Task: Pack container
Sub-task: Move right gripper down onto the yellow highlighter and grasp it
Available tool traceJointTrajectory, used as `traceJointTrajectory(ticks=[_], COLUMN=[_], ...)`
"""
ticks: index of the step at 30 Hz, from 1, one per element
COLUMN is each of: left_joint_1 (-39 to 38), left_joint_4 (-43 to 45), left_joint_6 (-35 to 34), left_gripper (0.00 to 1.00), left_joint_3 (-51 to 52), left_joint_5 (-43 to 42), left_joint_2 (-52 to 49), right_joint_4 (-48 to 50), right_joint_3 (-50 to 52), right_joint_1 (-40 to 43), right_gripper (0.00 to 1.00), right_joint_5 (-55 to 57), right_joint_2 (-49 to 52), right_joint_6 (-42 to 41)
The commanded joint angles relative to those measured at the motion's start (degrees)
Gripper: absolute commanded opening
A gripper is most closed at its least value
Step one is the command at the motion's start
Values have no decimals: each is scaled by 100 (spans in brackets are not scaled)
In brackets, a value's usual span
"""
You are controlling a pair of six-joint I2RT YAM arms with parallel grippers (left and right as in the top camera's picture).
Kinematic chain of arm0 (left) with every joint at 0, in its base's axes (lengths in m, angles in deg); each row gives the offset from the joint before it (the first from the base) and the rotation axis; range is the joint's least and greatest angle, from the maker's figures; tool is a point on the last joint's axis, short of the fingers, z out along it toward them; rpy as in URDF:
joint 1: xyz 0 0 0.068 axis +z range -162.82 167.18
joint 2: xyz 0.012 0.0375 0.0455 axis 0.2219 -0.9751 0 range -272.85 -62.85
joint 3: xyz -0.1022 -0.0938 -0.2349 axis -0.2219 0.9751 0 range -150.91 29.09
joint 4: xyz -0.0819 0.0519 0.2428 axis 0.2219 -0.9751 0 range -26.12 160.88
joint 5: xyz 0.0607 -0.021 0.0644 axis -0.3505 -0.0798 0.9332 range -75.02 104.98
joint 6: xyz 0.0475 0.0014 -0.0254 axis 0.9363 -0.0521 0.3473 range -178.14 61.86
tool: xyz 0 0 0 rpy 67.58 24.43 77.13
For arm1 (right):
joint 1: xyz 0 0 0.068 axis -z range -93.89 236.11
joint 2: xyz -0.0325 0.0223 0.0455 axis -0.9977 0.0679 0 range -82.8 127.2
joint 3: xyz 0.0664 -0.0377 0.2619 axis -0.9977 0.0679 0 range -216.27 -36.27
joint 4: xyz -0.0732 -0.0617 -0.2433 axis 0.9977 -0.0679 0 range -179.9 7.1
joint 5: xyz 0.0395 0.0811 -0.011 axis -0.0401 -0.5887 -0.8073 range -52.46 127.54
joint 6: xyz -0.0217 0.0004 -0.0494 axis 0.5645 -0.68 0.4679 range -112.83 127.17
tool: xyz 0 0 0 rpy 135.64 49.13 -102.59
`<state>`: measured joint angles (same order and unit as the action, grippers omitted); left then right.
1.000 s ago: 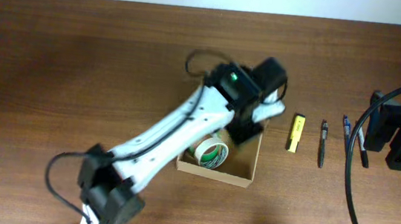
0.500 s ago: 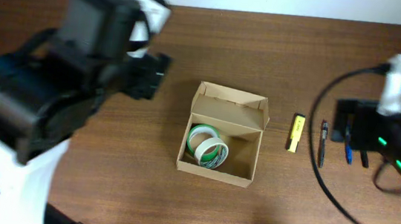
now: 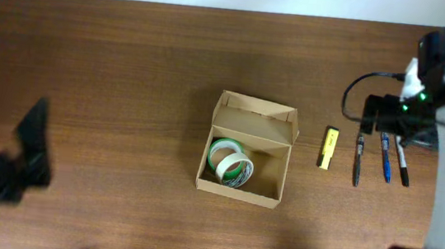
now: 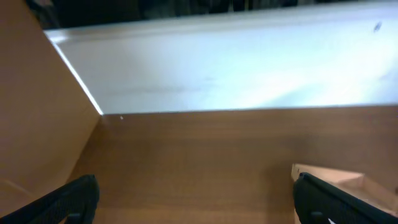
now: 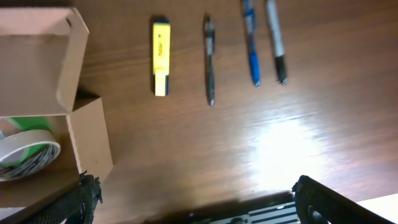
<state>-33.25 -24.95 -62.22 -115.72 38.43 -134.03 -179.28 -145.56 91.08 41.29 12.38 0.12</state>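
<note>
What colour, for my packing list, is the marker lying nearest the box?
The marker is yellow with a dark end, seen best in the right wrist view.

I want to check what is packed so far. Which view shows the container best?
Overhead: the container shows whole, flap open, tape rolls inside. The right wrist view cuts it off at the picture's left edge, showing part of the rolls. The left wrist view catches only a tan corner.
</note>
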Motion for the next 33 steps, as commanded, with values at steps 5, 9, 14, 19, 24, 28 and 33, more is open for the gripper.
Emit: traceJointTrajectory(ticks=[5,9,14,19,24,28,33], left_joint_1=[39,39,39,39,39,39,39], left_joint_4=[-81,-81,-81,-79,-68,-68,-68], left_joint_6=[-68,-68,-66,-68,-68,-68,-66], left_gripper=[100,100,100,100,99,100,99], left_joint_3=[33,85,297,420,459,459,459], left_joint_5=[144,144,144,142,140,138,125], left_joint_2=[350,350,350,350,350,350,350], right_joint_4=[343,358,267,393,723,1143,1598], right_joint_3=[592,654,656,656,656,656,656], right_joint_1=[-13,-7,-9,-9,-9,-9,-9], right_gripper=[99,99,99,98,88,90,93], right_joint_5=[-1047,-1139,-1539,-1980,-1985,-1722,-885], right_joint_2=[1300,2059,2870,3130,3130,3130,3132], right_joint_6=[691,791,791,719,483,483,205])
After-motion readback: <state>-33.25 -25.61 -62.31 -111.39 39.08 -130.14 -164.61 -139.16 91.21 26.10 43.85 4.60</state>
